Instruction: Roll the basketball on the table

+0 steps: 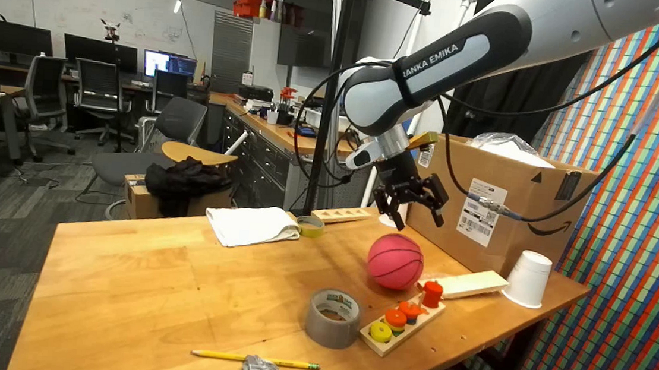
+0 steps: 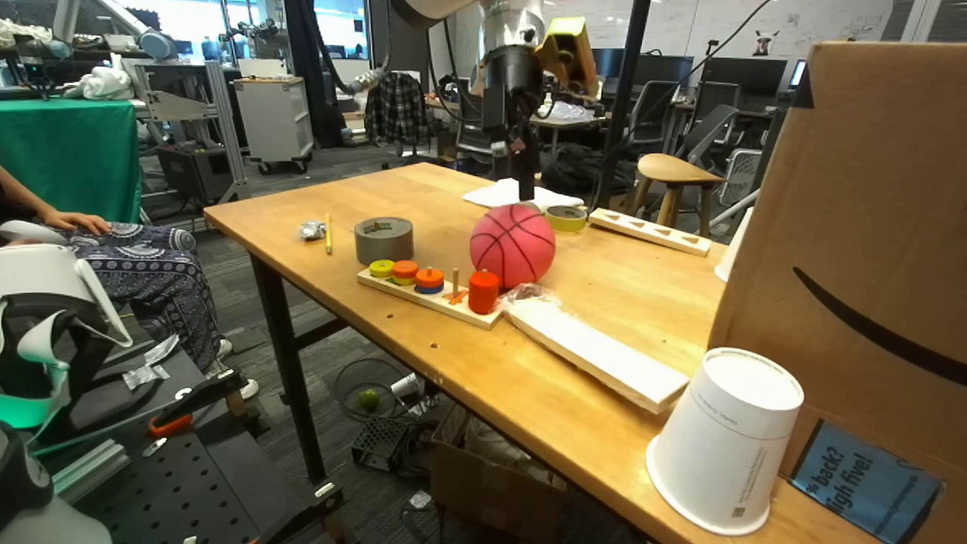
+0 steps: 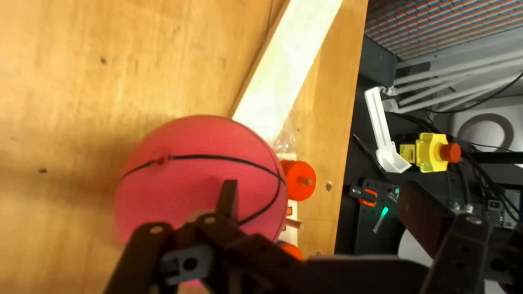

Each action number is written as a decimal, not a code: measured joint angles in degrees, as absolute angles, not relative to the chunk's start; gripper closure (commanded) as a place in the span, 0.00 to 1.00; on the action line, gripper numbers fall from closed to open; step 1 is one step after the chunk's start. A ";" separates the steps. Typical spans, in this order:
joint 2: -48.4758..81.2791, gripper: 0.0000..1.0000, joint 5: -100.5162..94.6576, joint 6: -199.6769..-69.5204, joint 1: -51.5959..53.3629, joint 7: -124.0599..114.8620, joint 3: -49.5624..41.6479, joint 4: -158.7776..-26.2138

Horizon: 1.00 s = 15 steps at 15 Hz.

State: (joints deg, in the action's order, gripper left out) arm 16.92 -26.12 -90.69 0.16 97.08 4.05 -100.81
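Note:
The pink basketball with black seams rests on the wooden table [image 1: 177,291]. It shows in both exterior views [image 1: 395,262] [image 2: 512,245] and fills the left middle of the wrist view [image 3: 196,175]. My black gripper [image 1: 420,221] is above the ball, with its fingers spread wide and nothing between them. In an exterior view its fingertip [image 2: 526,189] hangs just over the ball's top; whether it touches cannot be told. In the wrist view [image 3: 322,192] one finger overlaps the ball and the other lies out over the table's far side.
A peg board with coloured rings [image 1: 375,347] stands close beside the ball, with a pale wooden plank [image 1: 470,284] near it. Grey tape [image 1: 333,328], yellow tape [image 1: 310,227], a white cloth [image 1: 251,226], a paper cup [image 1: 529,280] and a large cardboard box [image 1: 457,160] stand around.

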 measured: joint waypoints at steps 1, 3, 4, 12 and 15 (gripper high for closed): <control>16.21 0.00 -27.25 -91.58 0.17 95.84 3.98 -100.39; 14.76 0.00 -28.59 -92.77 0.17 93.32 3.83 -99.45; 14.09 0.00 -28.67 -93.02 0.17 92.28 3.75 -99.08; 10.29 0.00 -9.98 -94.05 0.35 90.67 5.44 -101.53; 9.13 0.00 -2.92 -96.36 0.60 93.09 6.39 -104.41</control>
State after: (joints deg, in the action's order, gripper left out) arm 9.13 -2.92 -96.36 0.60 93.09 6.39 -104.41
